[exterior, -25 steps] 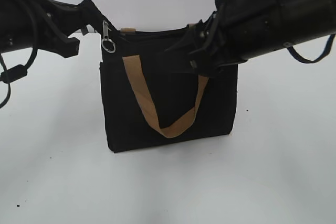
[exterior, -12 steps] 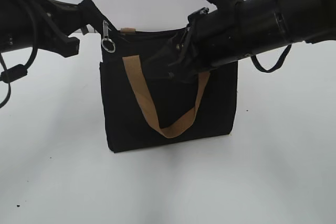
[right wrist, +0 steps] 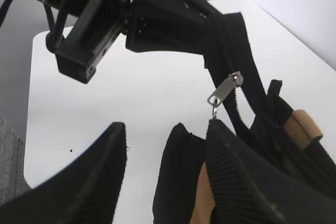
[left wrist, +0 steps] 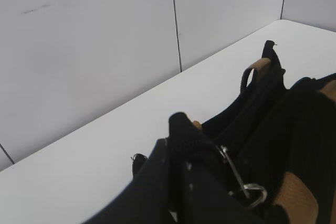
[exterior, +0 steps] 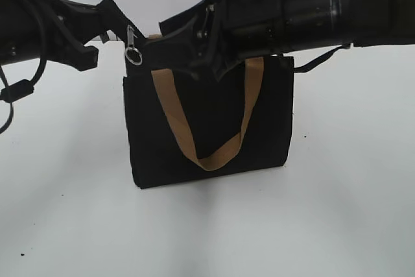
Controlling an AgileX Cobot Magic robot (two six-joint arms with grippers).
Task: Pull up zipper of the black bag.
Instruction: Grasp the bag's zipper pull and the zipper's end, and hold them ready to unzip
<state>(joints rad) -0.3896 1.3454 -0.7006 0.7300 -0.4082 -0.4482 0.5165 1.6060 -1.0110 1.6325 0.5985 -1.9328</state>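
The black bag [exterior: 207, 121] stands upright on the white table, its tan handle [exterior: 172, 115] hanging down the front. The zipper's silver ring pull [exterior: 133, 54] hangs at the bag's top left corner. My left gripper [exterior: 118, 21] is shut on the black fabric end of the zipper line just left of the pull; the left wrist view shows its jaws [left wrist: 181, 142] and the pull [left wrist: 247, 184]. My right gripper [exterior: 183, 50] is open above the bag's top edge, right of the pull. In the right wrist view its fingers [right wrist: 165, 156] spread just below the pull [right wrist: 226, 90].
The white table [exterior: 337, 212] spreads around the bag. White wall panels [left wrist: 105, 40] stand close behind it. Both black arms reach in above the bag's top, the left gripper just to the left of my right gripper.
My right arm has moved left and upward across the bag's top toward the zipper pull. The left arm, the bag and the pull have stayed put.
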